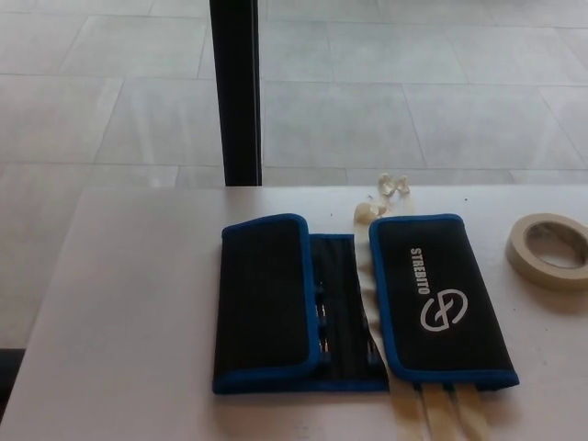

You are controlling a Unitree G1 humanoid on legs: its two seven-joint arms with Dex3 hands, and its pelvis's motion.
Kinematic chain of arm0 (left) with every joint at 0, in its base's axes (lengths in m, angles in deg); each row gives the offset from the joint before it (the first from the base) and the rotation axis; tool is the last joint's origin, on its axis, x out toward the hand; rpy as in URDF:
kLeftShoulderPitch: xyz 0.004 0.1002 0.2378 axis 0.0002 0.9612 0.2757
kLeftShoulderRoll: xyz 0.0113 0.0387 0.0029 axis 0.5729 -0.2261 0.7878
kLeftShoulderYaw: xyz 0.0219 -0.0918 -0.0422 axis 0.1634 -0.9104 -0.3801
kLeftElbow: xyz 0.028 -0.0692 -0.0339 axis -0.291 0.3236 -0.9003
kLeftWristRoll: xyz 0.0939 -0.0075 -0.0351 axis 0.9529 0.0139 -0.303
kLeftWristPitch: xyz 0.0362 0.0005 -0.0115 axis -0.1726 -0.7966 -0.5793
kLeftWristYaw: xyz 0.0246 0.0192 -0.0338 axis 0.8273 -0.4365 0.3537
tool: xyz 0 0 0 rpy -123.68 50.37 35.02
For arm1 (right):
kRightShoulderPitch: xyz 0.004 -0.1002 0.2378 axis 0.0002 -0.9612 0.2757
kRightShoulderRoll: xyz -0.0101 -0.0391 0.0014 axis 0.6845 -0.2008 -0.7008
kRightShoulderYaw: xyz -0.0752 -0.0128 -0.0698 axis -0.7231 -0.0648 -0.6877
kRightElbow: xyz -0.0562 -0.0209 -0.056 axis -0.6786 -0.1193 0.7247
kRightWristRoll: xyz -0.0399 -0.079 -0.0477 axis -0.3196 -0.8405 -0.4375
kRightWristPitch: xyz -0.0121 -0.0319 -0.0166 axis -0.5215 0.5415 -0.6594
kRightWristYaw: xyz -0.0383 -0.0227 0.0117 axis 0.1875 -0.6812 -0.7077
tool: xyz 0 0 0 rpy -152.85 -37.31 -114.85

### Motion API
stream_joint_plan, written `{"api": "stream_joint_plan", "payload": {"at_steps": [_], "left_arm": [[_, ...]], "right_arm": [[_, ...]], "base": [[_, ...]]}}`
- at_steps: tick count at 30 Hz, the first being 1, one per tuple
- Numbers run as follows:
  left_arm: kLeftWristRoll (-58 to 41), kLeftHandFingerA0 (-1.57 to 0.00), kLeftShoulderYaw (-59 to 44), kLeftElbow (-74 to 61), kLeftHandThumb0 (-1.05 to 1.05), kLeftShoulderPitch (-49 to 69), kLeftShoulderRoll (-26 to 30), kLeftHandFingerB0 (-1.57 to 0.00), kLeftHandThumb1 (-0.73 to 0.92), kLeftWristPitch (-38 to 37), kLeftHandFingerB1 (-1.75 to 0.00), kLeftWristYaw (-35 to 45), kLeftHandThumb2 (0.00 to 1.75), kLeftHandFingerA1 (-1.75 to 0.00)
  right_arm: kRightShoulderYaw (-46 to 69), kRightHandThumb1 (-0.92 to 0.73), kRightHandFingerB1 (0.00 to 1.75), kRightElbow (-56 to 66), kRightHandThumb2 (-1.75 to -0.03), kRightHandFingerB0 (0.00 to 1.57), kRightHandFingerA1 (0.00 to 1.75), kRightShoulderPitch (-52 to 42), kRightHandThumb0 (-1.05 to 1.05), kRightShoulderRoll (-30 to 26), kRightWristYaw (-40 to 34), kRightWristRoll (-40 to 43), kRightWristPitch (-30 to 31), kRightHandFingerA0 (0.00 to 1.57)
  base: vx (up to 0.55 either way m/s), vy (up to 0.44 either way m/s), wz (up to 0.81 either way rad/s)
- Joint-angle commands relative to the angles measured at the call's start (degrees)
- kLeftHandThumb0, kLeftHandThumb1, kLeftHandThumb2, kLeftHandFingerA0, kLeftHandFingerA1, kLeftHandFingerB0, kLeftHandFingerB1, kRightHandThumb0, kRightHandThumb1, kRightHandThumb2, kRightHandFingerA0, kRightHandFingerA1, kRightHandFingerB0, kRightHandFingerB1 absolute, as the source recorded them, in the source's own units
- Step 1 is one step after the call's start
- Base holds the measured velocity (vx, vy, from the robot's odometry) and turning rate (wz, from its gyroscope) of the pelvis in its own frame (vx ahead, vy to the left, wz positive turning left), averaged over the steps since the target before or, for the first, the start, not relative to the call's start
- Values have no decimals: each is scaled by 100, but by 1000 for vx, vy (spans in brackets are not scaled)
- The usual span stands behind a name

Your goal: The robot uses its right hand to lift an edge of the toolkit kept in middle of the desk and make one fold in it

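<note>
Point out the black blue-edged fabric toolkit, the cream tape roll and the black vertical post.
Black blue-edged fabric toolkit (441, 299): head view, logo flap.
Cream tape roll (525, 258): head view, left rim.
Black vertical post (235, 92): head view, mid-shaft.

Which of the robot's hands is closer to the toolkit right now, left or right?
Neither can be picked: no robot hand shows in the head view. The toolkit lies alone mid-desk, its left and right flaps folded in, with a tape roll off to its right.

The roll of tape (549, 250) runs off the right edge, the cream straps (443, 413) below the toolkit (358, 305) run off the bottom, and the flaps leave its middle pockets showing.
</note>
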Motion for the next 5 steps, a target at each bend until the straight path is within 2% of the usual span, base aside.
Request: {"api": "stream_joint_plan", "payload": {"at_steps": [1,3,4,5], "left_arm": [[-45,-66,-22,12,-67,172,0,-47,86,17,-52,11,65,-62],[-63,-64,-33,-3,-67,209,-5,-49,86,-24,-53,75,65,-63],[-87,-64,-55,-15,-66,249,-7,-46,86,-12,-52,77,66,-65],[-98,-64,-64,-22,-66,267,-8,-46,86,-6,-52,78,66,-65]], "right_arm": [[-519,-76,61,-396,-64,30,79,-261,-62,-60,2,-92,-241,56],[-798,-81,63,-549,-64,32,89,-346,-57,-79,211,-109,-185,60],[-923,-78,62,-556,-63,35,100,-351,-58,-65,78,-163,-154,78],[-997,-78,62,-568,-63,35,100,-355,-58,-68,15,-164,-149,78]], "base": [[0,0,0],[0,0,0],[0,0,0],[0,0,0]]}}
